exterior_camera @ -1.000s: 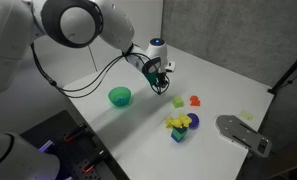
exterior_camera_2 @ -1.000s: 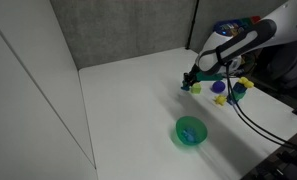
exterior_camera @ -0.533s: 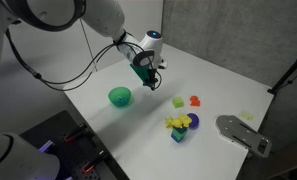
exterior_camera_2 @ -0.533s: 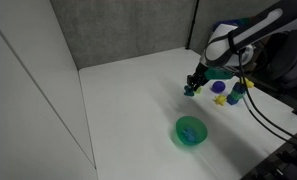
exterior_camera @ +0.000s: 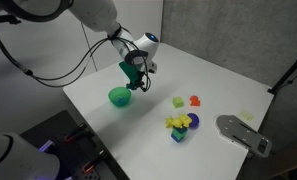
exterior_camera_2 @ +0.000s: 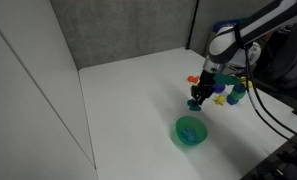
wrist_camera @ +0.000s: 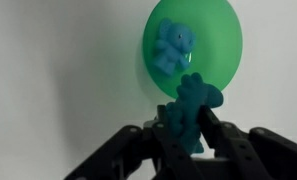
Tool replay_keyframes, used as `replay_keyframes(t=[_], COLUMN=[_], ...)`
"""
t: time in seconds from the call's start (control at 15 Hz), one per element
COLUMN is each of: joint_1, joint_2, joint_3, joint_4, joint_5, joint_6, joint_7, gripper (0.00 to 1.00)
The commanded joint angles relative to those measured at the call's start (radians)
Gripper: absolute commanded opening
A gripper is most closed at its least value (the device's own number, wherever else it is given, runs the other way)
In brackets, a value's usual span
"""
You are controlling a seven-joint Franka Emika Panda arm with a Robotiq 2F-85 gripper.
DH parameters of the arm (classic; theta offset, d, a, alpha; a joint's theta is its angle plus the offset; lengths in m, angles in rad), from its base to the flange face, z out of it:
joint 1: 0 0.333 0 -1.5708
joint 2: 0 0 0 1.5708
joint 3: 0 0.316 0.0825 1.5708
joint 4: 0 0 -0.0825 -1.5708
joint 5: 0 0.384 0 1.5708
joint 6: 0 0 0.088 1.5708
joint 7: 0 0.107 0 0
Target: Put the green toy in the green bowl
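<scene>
**Toy carried to the bowl, not yet released**

In an exterior view, the gripper (exterior_camera: pixel 131 82) had swung away from the loose toys (exterior_camera: pixel 180 122) across the table (exterior_camera: pixel 228 80). It hung just above and beside the green bowl (exterior_camera: pixel 120 96). In an exterior view from another angle, the gripper (exterior_camera_2: pixel 198 99) stood above the bowl (exterior_camera_2: pixel 191 130), clear of it.

Wrist view: the fingers (wrist_camera: pixel 171 132) were closed narrow on the green toy (wrist_camera: pixel 196 100), held aloft over the bowl's near rim. A bluish toy (wrist_camera: pixel 171 48) lay inside the bowl.

Judgement: transport nearly done. A little more centring, then release.
</scene>
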Motion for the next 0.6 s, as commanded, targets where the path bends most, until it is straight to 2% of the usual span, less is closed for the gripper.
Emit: replay_keyframes(t=[0.0, 0.2, 0.27, 0.4, 0.53], joint_1=[-0.011, 0.004, 0.006, 0.01, 0.009], joint_2=[-0.045, -0.041, -0.032, -0.026, -0.021], joint_3=[0.011, -0.004, -0.008, -0.014, -0.017], joint_4=[-0.045, -0.048, -0.042, -0.038, -0.03], joint_5=[0.056, 0.059, 0.056, 0.056, 0.059], joint_6=[-0.107, -0.194, -0.228, -0.271, -0.312], joint_7=[-0.072, -0.076, -0.074, -0.07, -0.075], gripper=[0.12, 0.12, 0.62, 0.69, 0.84])
